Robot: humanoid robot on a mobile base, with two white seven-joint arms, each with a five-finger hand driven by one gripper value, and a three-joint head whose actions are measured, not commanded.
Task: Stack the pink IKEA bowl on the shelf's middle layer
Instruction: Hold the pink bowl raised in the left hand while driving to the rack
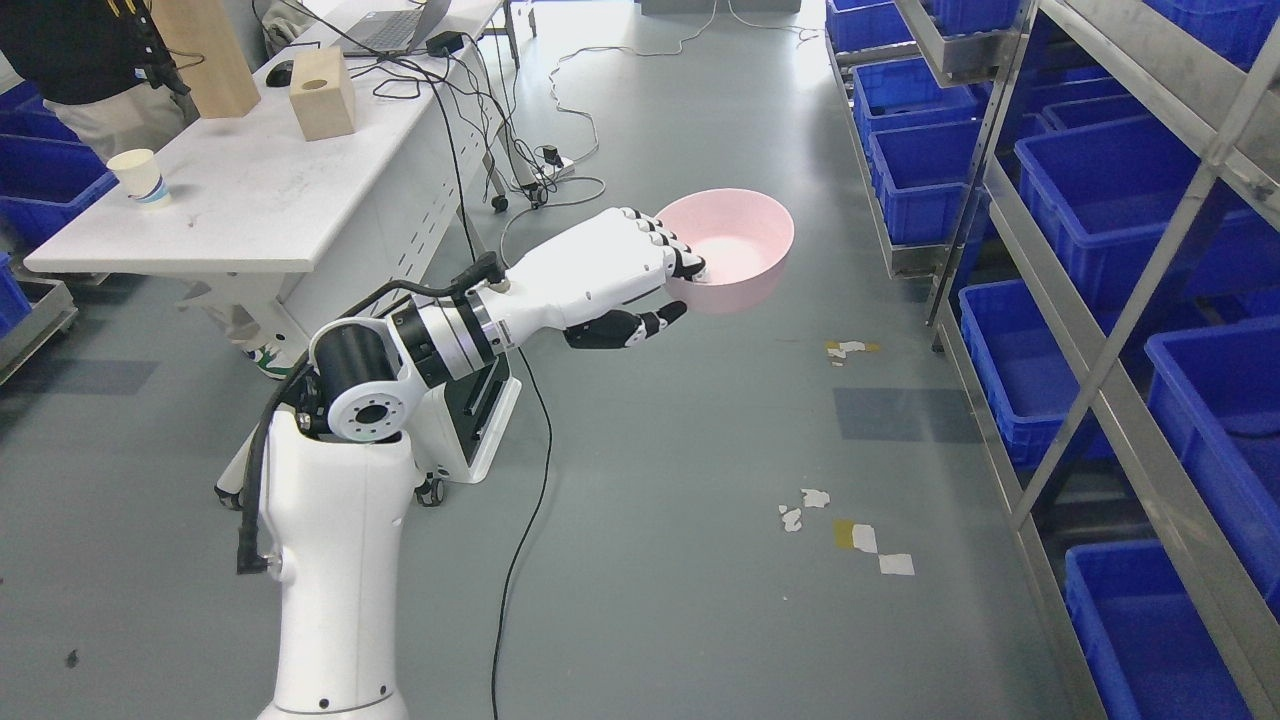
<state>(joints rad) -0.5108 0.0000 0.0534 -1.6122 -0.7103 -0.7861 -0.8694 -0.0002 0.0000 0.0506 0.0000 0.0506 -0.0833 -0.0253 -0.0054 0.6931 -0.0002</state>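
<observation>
Nearest you, the left arm point(340, 520) rises from the bottom edge and bends at the elbow toward the middle of the view. Only 1 arm shows; the right is out of view.

Follow it out and you reach the left hand point(620, 275), clamped on the near rim of the bowl point(735, 245): fingers point(665, 240) hooked over the rim into the inside, thumb point(640, 325) under the outside wall. So the bowl is in the air, over open floor point(650, 560), mouth up and roughly level, sticking out beyond the hand on its far-right side.

What your next move turns on: the shelf point(1110, 350) runs along the right edge, well apart from the bowl, its long axis running from near to far. Its tiers hold blue bins point(1110, 190). The bowl already leads the hand toward that side, so I judge a sideways carry to the right should bring it in first. You cannot tell from here where on the middle layer any other bowl sits.

Farther off, at upper left, a table point(250, 190) holds a cup point(140, 178), beside a person point(90, 60).
</observation>
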